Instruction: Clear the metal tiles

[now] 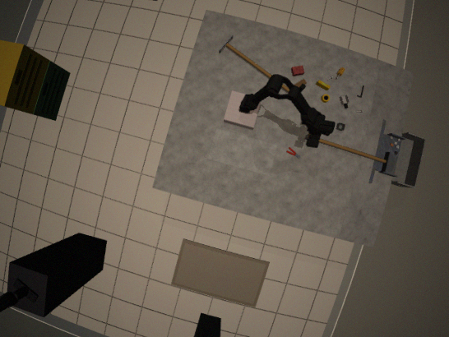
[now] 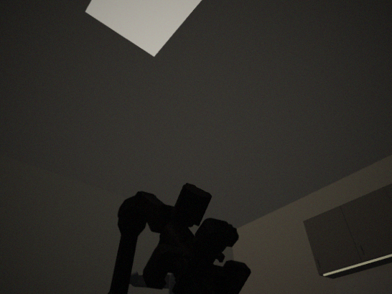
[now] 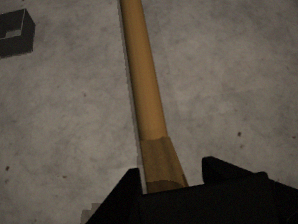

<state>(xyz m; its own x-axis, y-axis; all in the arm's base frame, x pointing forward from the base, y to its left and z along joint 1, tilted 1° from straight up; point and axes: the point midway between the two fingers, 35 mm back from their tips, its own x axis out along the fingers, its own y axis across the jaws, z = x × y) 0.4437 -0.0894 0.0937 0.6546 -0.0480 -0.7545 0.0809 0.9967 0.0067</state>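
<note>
My gripper (image 1: 313, 140) (image 3: 171, 172) is shut on the wooden handle of the long scraper (image 1: 354, 150) (image 3: 145, 75). The handle runs right from the fingers to a dark blade (image 1: 386, 161) over the near part of the steel bench plate (image 1: 385, 141). Several small metal tiles (image 1: 391, 145), pale and orange, show on the plate's upper part, beside the blade and not in front of it. The catch box (image 1: 414, 160) is at the plate's far right end; its inside is mostly hidden in shadow. Whether the blade touches the plate cannot be told. The exterior view shows the dark arm, a bright ceiling panel and a wall cabinet.
A second wooden-handled tool (image 1: 248, 60) lies at the upper left, partly under the arm. A red block (image 1: 298, 70), yellow block (image 1: 322, 85), yellow ring (image 1: 325, 98) and dark hollow square (image 1: 340, 126) (image 3: 17, 42) lie above the handle. Red-handled pliers (image 1: 291, 151) lie below the gripper.
</note>
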